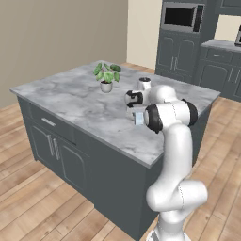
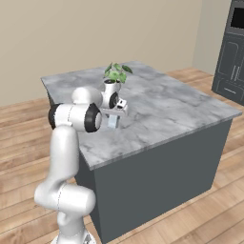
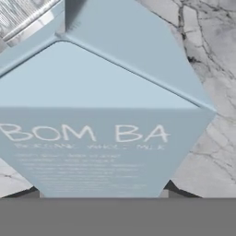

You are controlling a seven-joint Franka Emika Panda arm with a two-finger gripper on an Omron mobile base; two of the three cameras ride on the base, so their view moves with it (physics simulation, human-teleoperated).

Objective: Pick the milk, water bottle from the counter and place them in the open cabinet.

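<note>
Beige walls (image 1: 61,33), wood plank floor (image 1: 28,197), dark grey cabinets (image 1: 176,49) behind.

Setting: domestic kitchen, rendered. Evidence: a central island with a grey-white veined marble counter (image 1: 84,101) over dark grey base cabinets (image 1: 52,141) fitted with silver bar handles; a built-in microwave (image 1: 181,16) set in a tall dark grey cabinet column; a further marble worktop (image 1: 221,44) with drawers along the far wall; a potted plant (image 1: 107,75) on the island; wood plank floor (image 1: 28,197); plain beige walls (image 1: 56,33).
</note>
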